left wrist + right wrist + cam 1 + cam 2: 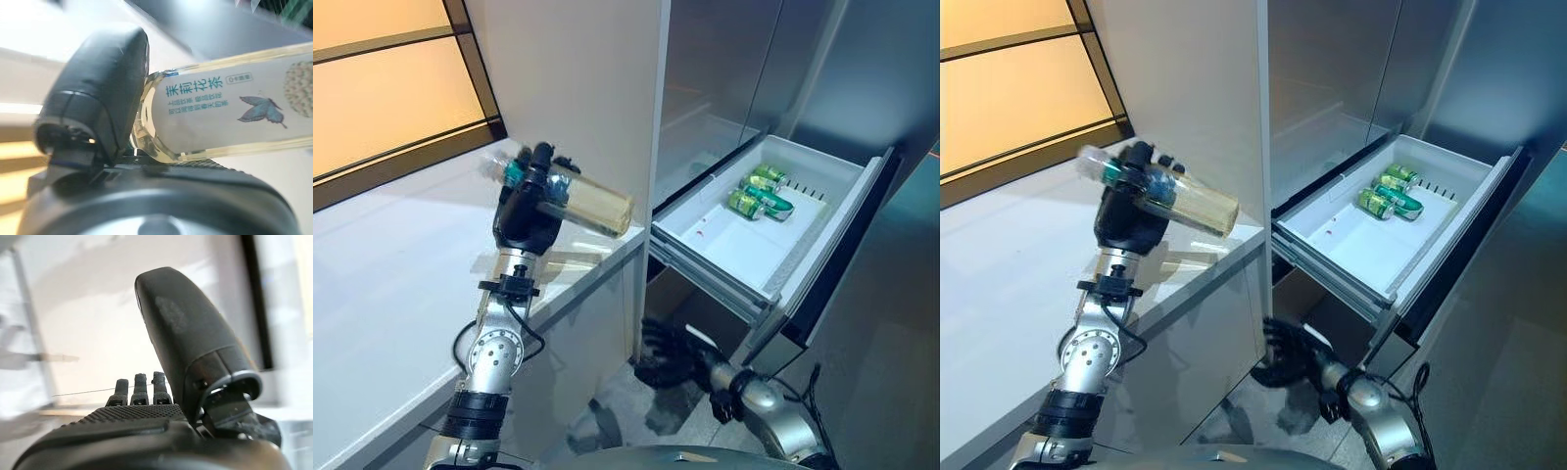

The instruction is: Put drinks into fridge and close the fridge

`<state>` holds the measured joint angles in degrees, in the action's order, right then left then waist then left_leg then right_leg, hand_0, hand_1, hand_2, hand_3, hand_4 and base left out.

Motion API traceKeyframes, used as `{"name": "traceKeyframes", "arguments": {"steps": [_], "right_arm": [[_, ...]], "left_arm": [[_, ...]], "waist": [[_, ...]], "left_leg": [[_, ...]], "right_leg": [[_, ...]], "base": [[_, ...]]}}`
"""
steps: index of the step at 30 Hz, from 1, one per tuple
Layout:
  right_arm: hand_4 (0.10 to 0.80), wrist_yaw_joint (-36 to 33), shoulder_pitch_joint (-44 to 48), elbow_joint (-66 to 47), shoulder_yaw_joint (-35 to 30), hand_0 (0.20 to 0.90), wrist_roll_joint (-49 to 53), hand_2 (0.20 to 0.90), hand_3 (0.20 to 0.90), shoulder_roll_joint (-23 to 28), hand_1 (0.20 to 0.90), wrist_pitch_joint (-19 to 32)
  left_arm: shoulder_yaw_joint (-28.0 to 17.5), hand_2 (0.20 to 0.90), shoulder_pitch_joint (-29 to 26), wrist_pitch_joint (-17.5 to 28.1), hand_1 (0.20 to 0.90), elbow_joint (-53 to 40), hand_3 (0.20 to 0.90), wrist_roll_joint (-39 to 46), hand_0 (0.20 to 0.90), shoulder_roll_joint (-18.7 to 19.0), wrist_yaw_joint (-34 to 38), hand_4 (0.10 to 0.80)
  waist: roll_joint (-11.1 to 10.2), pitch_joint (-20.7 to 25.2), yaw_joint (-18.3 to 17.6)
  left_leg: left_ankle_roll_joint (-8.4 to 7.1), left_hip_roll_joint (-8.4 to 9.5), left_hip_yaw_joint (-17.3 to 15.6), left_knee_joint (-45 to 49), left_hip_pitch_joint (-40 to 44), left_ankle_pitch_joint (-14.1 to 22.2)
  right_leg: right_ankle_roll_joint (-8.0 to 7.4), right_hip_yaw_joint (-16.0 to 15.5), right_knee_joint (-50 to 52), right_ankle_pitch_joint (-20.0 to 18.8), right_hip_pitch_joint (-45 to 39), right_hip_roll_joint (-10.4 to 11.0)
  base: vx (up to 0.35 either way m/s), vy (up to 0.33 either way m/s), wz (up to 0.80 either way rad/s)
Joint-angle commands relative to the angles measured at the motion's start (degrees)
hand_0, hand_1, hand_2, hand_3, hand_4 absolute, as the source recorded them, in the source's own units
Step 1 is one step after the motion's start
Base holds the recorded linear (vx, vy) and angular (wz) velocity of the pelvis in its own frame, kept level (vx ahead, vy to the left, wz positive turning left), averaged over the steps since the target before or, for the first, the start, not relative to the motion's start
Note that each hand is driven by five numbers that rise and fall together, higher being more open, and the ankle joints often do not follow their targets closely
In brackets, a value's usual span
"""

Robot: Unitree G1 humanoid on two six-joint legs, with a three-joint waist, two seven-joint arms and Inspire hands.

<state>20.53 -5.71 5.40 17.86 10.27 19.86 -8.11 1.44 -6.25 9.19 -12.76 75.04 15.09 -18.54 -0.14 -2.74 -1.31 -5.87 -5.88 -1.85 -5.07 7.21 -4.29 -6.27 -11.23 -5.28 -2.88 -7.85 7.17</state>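
My left hand (524, 217) is shut on a clear bottle of pale yellow tea (592, 206), held on its side above the white counter's (391, 284) right end, cap end pointing away from the fridge. In the left wrist view the bottle (230, 117) lies across the palm with the thumb (105, 88) pressed on it. The fridge drawer (705, 245) stands pulled out to the right, with green cans (759, 194) lying at its far end. My right hand (666, 357) hangs low below the drawer, fingers relaxed and holding nothing.
A tall white cabinet panel (597, 88) rises between the counter and the fridge. The drawer's dark front (842, 264) juts out at the right. An orange-lit window (382, 88) runs behind the counter.
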Motion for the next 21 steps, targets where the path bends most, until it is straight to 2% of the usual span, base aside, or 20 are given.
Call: {"name": "traceKeyframes", "arguments": {"steps": [1,5,9,16,18,21], "right_arm": [[0.800,1.4,8.5,-13.9,-9.6,0.900,3.2,0.900,0.900,4.4,0.900,3.2],[0.800,-0.5,12.3,-22.3,-15.4,0.900,4.9,0.900,0.900,8.7,0.900,5.5],[0.800,-2.6,16.5,-27.6,-18.5,0.900,4.8,0.900,0.900,11.3,0.900,7.3],[0.800,-4.5,21.2,-31.0,-17.6,0.900,5.3,0.900,0.900,13.4,0.900,6.5],[0.800,-3.7,23.9,-30.8,-15.3,0.900,7.8,0.900,0.900,13.8,0.900,3.3],[0.800,-3.1,25.5,-30.9,-12.5,0.900,8.1,0.900,0.900,14.1,0.900,1.8]], "left_arm": [[-2.7,0.300,-10.0,8.0,0.300,-6.5,0.200,2.3,0.300,3.3,-5.7,0.100],[-4.5,0.300,-10.2,10.8,0.300,-7.3,0.200,-3.5,0.300,5.4,-4.0,0.100],[-6.0,0.300,-11.3,11.7,0.300,-8.3,0.200,-10.1,0.300,7.9,-0.6,0.100],[-4.0,0.300,-13.8,10.0,0.300,-9.8,0.200,-18.0,0.300,9.8,3.8,0.100],[-2.0,0.300,-15.4,9.0,0.300,-10.0,0.200,-20.9,0.300,10.3,5.4,0.100],[0.0,0.300,-16.7,8.4,0.300,-10.2,0.200,-23.5,0.300,10.3,7.1,0.100]], "waist": [[-1.6,2.0,-0.7],[-1.5,2.2,-0.7],[-1.5,2.7,-0.6],[-1.5,3.1,-0.5],[-1.7,3.1,-0.5],[-1.7,3.2,-0.5]], "left_leg": [[5.13,5.83,-2.6,0.1,0.4,4.6],[5.21,5.83,-3.0,0.1,0.3,4.8],[5.32,5.84,-3.1,0.1,0.2,4.9],[5.35,5.75,-3.3,0.1,0.2,5.0],[5.31,5.73,-3.4,0.1,-0.1,4.4],[5.21,5.65,-3.3,0.1,0.1,4.8]], "right_leg": [[2.34,4.6,0.3,0.1,0.4,-3.1],[2.27,5.3,0.3,0.1,0.7,-3.2],[2.30,6.0,0.3,0.0,1.0,-3.3],[2.36,6.6,0.3,0.0,1.1,-3.5],[2.46,6.7,0.3,-0.5,1.4,-3.5],[2.36,6.5,0.3,-0.1,1.1,-3.4]], "base": [[-0.020,-0.009,-0.04],[-0.022,-0.011,-0.11],[-0.022,-0.015,-0.07],[-0.013,-0.015,-0.10],[0.000,0.000,0.00],[0.000,0.000,0.00]]}}
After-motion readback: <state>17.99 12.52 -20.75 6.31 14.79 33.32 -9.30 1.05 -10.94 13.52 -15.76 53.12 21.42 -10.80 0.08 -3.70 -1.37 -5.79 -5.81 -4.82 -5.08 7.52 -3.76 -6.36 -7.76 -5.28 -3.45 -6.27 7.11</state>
